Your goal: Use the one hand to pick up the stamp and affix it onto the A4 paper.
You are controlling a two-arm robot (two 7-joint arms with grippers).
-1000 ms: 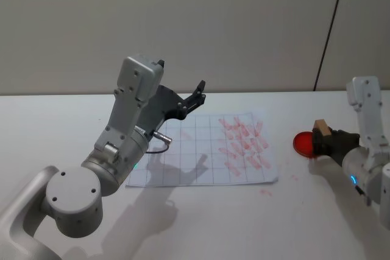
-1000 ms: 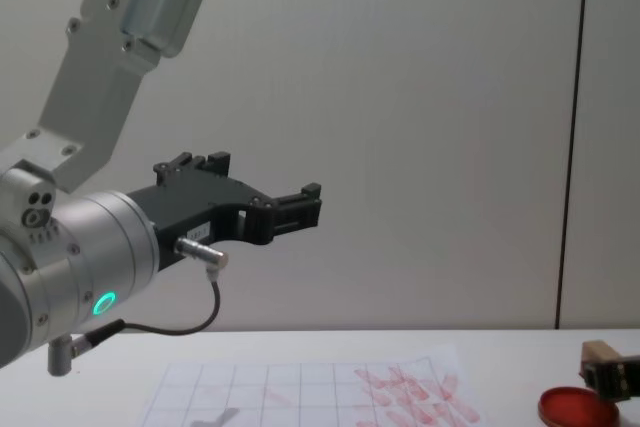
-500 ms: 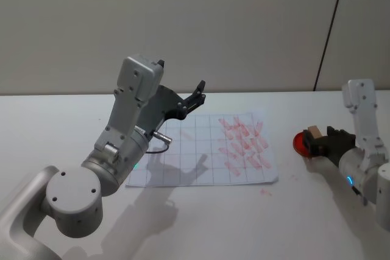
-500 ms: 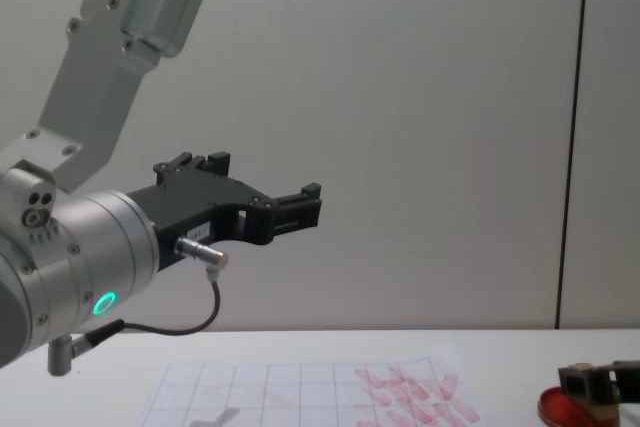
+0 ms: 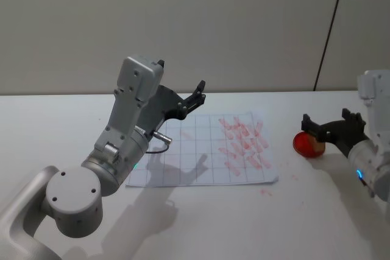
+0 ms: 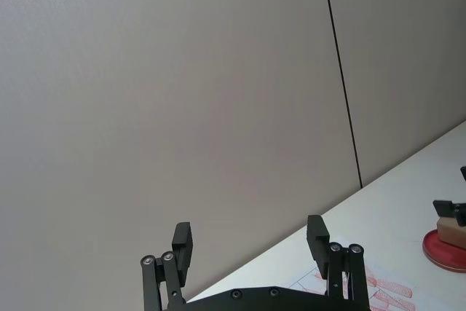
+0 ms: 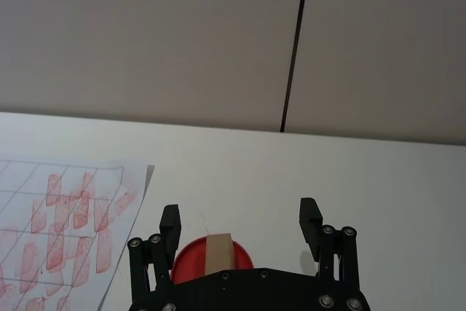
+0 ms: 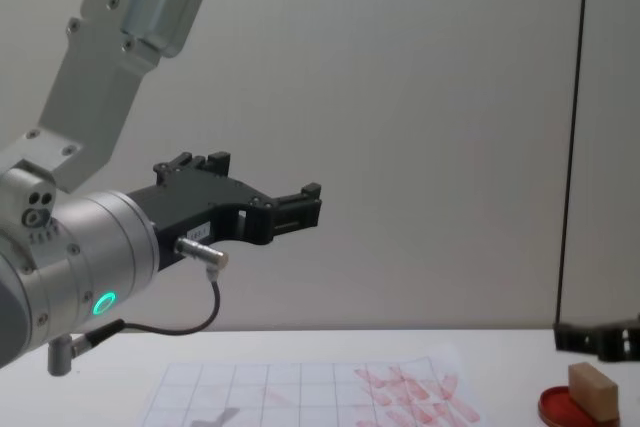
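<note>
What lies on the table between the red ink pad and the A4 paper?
Nothing: in the head view the table is bare between the red ink pad, where the stamp rests, and the A4 paper.

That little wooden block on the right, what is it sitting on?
The stamp stands on a round red ink pad, with the open right gripper above it. Its underside is hidden against the pad.

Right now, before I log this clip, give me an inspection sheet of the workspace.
Surface: white table, faint red smudges near the paper's corner.
Job's things: stamp standing on the red ink pad; A4 paper flat, red marks on its right half.
Clutter: nothing seen.
Grippers: right gripper open above the stamp, not touching it; left gripper open, raised over the paper.
Cables: black cable looped under the left wrist.
Surroundings: plain wall.
</note>
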